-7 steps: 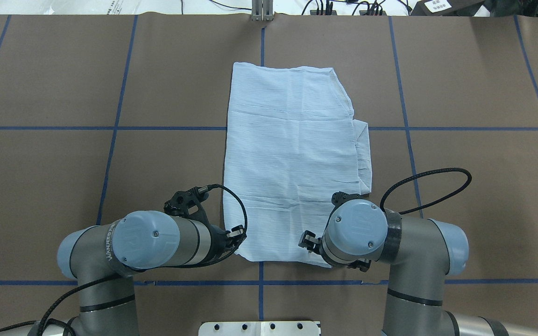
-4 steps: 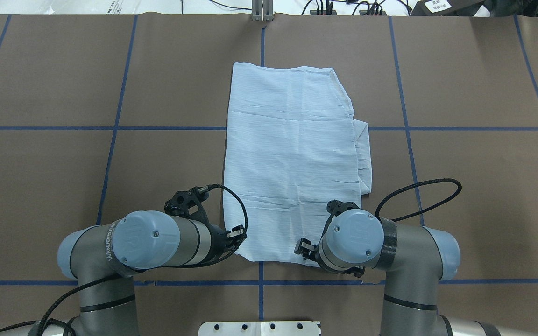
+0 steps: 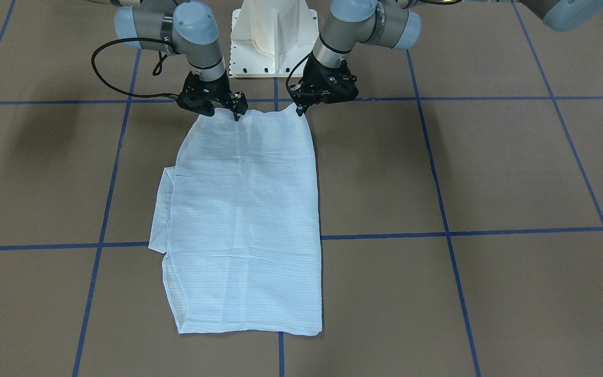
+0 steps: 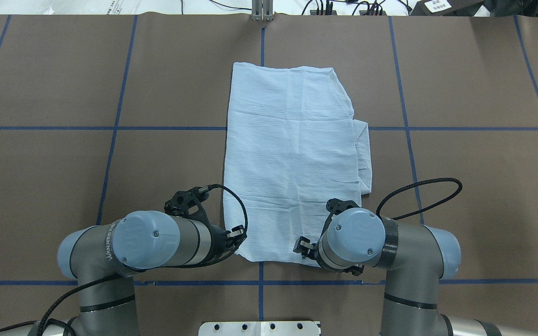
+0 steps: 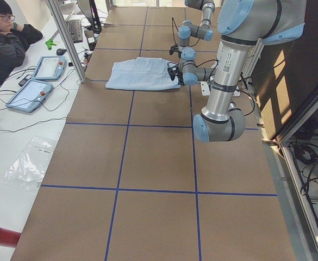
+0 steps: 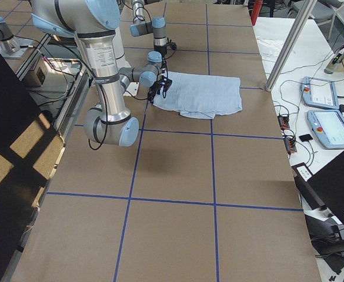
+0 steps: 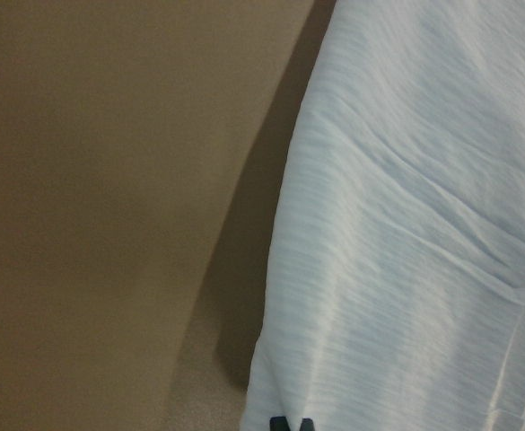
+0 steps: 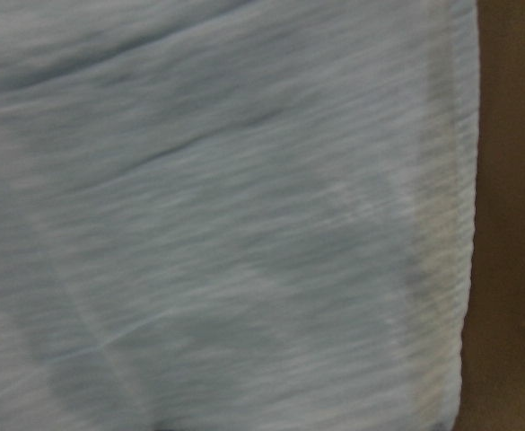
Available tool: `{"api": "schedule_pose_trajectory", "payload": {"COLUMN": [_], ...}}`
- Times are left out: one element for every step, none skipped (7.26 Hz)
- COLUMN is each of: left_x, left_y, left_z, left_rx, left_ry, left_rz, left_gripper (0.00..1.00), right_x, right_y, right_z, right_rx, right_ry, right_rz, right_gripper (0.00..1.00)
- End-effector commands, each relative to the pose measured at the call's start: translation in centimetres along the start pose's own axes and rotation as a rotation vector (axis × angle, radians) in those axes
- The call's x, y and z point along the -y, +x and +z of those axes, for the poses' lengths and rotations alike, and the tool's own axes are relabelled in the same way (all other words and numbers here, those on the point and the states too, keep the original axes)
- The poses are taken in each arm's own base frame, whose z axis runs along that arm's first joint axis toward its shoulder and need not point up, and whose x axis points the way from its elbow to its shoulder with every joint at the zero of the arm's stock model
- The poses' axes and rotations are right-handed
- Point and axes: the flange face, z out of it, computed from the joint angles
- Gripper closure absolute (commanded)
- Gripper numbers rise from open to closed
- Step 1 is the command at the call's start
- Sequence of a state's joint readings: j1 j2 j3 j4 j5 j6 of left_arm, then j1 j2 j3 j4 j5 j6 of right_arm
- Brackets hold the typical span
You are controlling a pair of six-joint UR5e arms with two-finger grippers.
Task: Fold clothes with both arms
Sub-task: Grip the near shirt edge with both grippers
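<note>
Shirt: one, light blue, folded to a rectangle, flat at the middle of the worktop. Grippers: two, one at each shirt corner nearest the robot-side edge. Left gripper fingers pinch their corner; right gripper fingers touch the cloth, not gripping yet.

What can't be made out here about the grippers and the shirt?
Left gripper grip: its wrist view cuts the fingertips off at the bottom edge.
Shirt collar and buttons: show in no view.
Side views: both grippers too small.
</note>
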State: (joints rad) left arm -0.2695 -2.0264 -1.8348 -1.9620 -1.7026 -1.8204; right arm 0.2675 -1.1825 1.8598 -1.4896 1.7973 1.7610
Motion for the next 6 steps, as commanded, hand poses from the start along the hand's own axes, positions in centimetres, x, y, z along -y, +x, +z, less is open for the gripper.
{"api": "schedule_pose_trajectory", "payload": {"left_x": [-0.05,-0.01,-0.01,0.02,0.05,0.09], "left_y": [-0.03,-0.15,-0.16,-0.2,-0.26,-0.33], "left_z": [0.08,0.18,0.19,0.27,0.39,0.53], "left_rx": [0.001,0.003,0.003,0.006,0.008,0.011], "left_ry": [-0.001,0.0,0.0,0.0,0.001,0.002], "left_rz": [0.003,0.003,0.003,0.002,0.004,0.002], "left_gripper": [1.0,1.0,1.0,1.0,1.0,1.0], "right_x": [0.34,0.4,0.36,0.34,0.28,0.28], "right_y": [0.18,0.21,0.14,0.16,0.09,0.08], "right_z": [-0.16,-0.01,-0.06,-0.04,-0.09,-0.09], "right_rx": [0.001,-0.002,-0.001,-0.003,-0.002,-0.002], "right_ry": [0.003,0.005,0.003,0.001,-0.003,-0.003], "right_rz": [0.004,0.005,0.004,0.005,0.004,0.004], "right_gripper": [0.05,0.05,0.07,0.15,0.22,0.27]}}
